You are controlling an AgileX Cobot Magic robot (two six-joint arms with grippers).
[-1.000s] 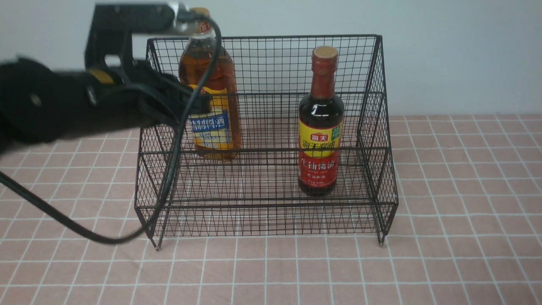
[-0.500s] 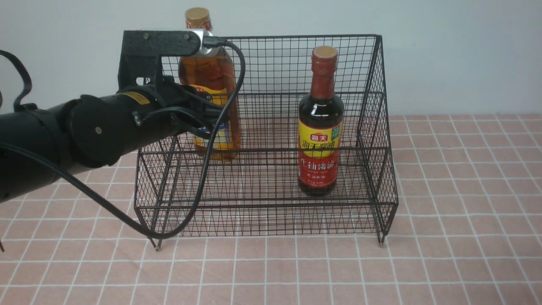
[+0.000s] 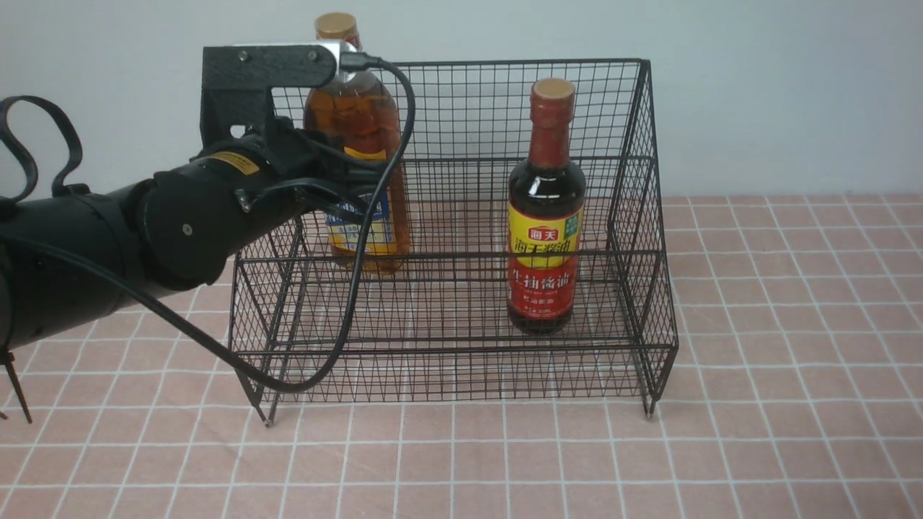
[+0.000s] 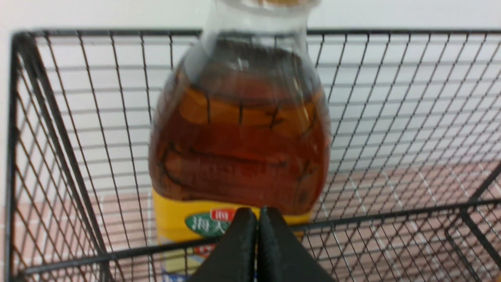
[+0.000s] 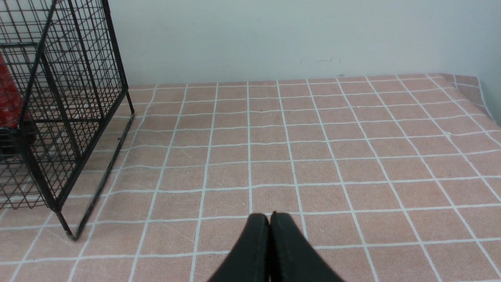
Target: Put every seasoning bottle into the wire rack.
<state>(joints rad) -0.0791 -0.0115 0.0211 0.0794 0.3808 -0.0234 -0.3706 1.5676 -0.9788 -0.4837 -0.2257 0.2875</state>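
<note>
The left arm (image 3: 180, 223) now reaches further forward and toward the middle than a second ago. Then it was a blurred shape low at the left edge of the front view, with its camera bracket (image 3: 267, 68) beside the gold cap (image 3: 337, 25) of the amber bottle (image 3: 357, 144); now the arm is sharp, its wrist sits against the upper left corner of the wire rack (image 3: 461, 288), and the cap shows clear above the bracket. The black cable (image 3: 346, 288) that trailed low across the surface now hangs in a tighter loop in front of the rack's left side. In the last half second the arm rises only slightly.
</note>
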